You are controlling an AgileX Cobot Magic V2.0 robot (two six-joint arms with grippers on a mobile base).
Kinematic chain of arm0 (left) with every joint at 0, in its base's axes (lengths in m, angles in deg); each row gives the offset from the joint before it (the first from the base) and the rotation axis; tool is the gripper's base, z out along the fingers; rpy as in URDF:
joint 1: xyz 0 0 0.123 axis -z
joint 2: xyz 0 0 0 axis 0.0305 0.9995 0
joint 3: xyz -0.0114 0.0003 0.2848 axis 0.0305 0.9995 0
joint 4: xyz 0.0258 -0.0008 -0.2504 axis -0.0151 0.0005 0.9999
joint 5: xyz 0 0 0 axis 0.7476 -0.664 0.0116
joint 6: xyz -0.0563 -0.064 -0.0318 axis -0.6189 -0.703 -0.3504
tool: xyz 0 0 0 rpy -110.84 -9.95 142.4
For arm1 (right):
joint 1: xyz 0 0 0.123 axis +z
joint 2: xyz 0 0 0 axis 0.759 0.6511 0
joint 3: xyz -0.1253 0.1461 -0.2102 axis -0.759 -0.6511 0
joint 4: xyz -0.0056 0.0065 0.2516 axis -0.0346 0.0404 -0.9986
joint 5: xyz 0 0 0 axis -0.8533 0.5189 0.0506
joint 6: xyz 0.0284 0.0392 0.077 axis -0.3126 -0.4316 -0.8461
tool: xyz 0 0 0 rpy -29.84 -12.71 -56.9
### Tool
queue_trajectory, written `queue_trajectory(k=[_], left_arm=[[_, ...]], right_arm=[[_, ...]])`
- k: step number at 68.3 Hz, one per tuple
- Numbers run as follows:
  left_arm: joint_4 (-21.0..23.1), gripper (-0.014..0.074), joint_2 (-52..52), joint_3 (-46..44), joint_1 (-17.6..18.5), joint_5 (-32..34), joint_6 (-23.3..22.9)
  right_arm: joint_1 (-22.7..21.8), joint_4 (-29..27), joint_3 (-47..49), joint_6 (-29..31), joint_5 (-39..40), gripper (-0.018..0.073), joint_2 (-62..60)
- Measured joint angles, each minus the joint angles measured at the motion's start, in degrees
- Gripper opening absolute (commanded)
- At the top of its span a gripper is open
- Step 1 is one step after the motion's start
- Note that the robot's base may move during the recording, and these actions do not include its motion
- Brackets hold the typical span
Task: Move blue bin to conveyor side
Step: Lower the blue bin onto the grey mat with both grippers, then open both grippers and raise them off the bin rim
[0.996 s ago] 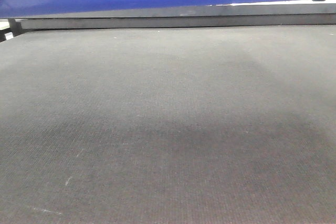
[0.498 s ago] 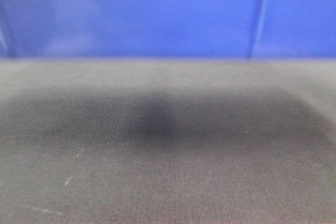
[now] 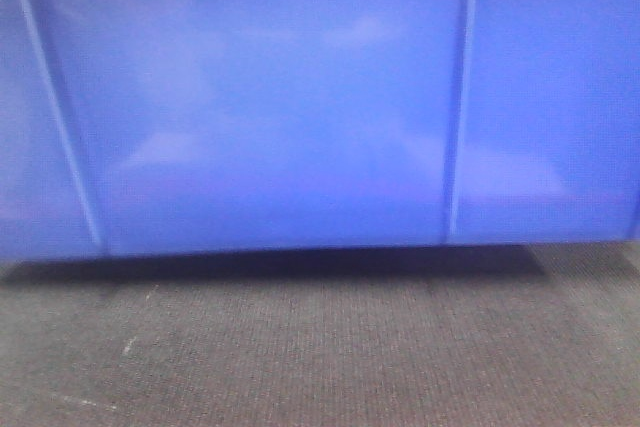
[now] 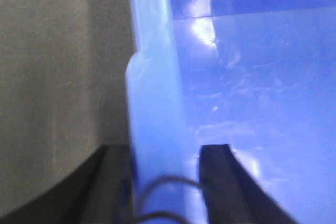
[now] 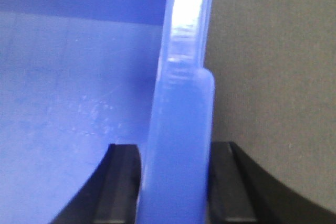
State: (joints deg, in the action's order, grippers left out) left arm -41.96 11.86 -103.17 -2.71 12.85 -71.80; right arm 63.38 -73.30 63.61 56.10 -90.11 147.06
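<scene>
While each tool pinches a rim of the blue bin (image 3: 300,107) — the left tool (image 4: 164,182) on one wall, the right tool (image 5: 173,182) on the opposite — a tilt or uneven lift could let the smooth plastic slip. The bin hangs just above the conveyor side (image 3: 320,347), shadow beneath; you have open belt nearer the camera than the bin, far edge hidden.

I see blue bin (image 3: 300,97) blurred, cut off top and both sides in front view; bin hides far edge of conveyor side (image 3: 320,347).
</scene>
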Motion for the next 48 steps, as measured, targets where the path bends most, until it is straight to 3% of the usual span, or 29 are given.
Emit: queue_trajectory(k=[4, 7, 13, 30, 34, 38, 48], left_arm=[[0.39, 0.0454, 0.0, -0.55, 0.0, 0.8, 0.14], [0.77, 0.0513, -0.13, -0.66, 0.0, 1.04, 0.25], [1.14, 0.0617, -0.21, -0.76, 0.11, 1.04, 0.36], [1.14, 0.0599, -3.65, -0.8, 0.11, -1.01, 0.46], [1.14, 0.0587, -6.32, -0.8, 0.11, -1.14, 0.46], [1.14, 0.0552, -9.99, -0.8, 0.11, -1.14, 0.46], [1.14, 0.0325, -18.88, 0.85, 0.11, -0.18, 0.46]], right_arm=[[0.0, 0.0, 0.21, 0.02, 1.46, 0.0525, -0.12], [0.0, 0.0, 0.49, 0.12, 1.9, 0.0578, -0.39], [0.0, 0.0, 0.62, 0.12, 2.27, 0.0561, -0.76], [0.0, 0.0, 0.62, 0.23, 1.79, 0.0557, -5.61], [0.0, 0.0, 0.62, 0.23, 1.49, 0.0522, -7.92], [0.0, 0.0, 0.62, 0.23, 1.15, 0.0422, -11.15], [0.0, 0.0, -0.92, 0.23, 0.93, 0.014, -18.9]])
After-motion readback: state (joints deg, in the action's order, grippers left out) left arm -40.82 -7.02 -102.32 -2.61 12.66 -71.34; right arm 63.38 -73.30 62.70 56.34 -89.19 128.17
